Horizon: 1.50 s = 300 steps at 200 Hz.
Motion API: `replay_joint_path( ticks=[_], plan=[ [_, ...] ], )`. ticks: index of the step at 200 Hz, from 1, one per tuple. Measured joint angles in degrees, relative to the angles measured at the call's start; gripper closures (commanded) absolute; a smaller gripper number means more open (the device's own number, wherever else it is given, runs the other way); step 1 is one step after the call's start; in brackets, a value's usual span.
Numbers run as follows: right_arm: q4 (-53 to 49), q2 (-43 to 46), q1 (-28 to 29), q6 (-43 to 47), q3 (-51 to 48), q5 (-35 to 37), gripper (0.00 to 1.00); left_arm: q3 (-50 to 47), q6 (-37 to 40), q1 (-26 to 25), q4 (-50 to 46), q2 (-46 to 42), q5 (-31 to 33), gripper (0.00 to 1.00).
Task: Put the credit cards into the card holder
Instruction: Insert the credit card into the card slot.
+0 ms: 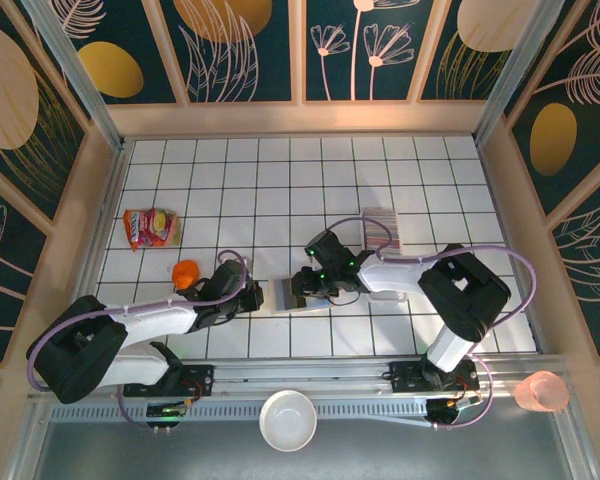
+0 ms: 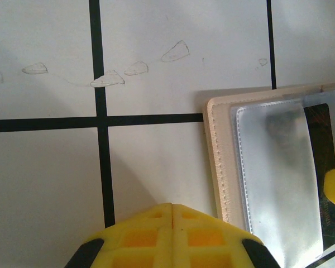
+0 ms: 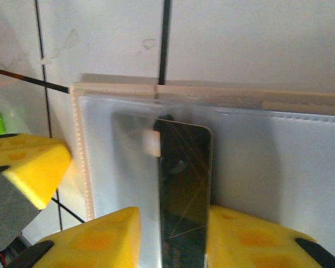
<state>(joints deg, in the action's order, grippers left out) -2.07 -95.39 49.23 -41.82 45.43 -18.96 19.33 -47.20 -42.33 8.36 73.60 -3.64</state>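
Observation:
The tan card holder (image 1: 283, 295) lies open on the white tiles between the two grippers, its clear inner pocket (image 3: 268, 156) facing up. A dark credit card (image 3: 184, 178) sits partly in that pocket, seen too in the left wrist view (image 2: 322, 167). My right gripper (image 3: 173, 220) straddles the card with its jaws apart; the right finger touches the card's edge and the left finger stands off it. My left gripper (image 2: 173, 209) is shut with nothing in it, its tips on the table just left of the holder's stitched edge (image 2: 219, 167). The other credit cards (image 1: 382, 230) stand in a row behind the right arm.
A red-orange snack packet (image 1: 150, 228) and an orange ball (image 1: 186, 272) lie at the left. A white bowl (image 1: 287, 420) sits on the near rail, and a pink cup (image 1: 540, 392) stands at the near right. Wooden walls ring the tiled table.

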Motion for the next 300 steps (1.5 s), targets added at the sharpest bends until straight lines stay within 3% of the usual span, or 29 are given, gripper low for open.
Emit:
replay_joint_path(
  ticks=[28,59,95,120,141,168,300],
  plan=[
    [-1.1,0.4,0.6,0.3,0.7,1.7,0.51,0.0,0.0,0.0,-0.1,-0.2,-0.2,1.00],
    [-4.1,2.5,0.9,1.0,0.9,4.9,0.53,0.0,-0.1,0.0,-0.9,-2.3,-0.4,0.95],
    [-6.4,4.5,1.0,1.9,1.7,7.8,0.79,0.0,-1.3,0.0,-0.5,-4.9,-1.8,0.86],
    [-7.1,4.6,1.0,2.3,1.8,8.7,1.00,0.0,-2.0,0.0,1.3,-4.4,-3.7,0.85],
    [-7.4,4.5,1.0,2.6,1.8,9.4,1.00,0.0,-2.7,-0.2,2.7,-2.6,-5.1,0.80],
    [-7.6,4.2,1.0,2.5,1.8,10.5,0.92,0.2,-2.9,-0.9,3.9,-0.4,-5.8,0.79],
    [-4.9,0.6,2.3,2.0,1.0,9.0,0.89,2.9,-2.8,-2.0,6.4,6.8,-6.3,0.86]
  ],
)
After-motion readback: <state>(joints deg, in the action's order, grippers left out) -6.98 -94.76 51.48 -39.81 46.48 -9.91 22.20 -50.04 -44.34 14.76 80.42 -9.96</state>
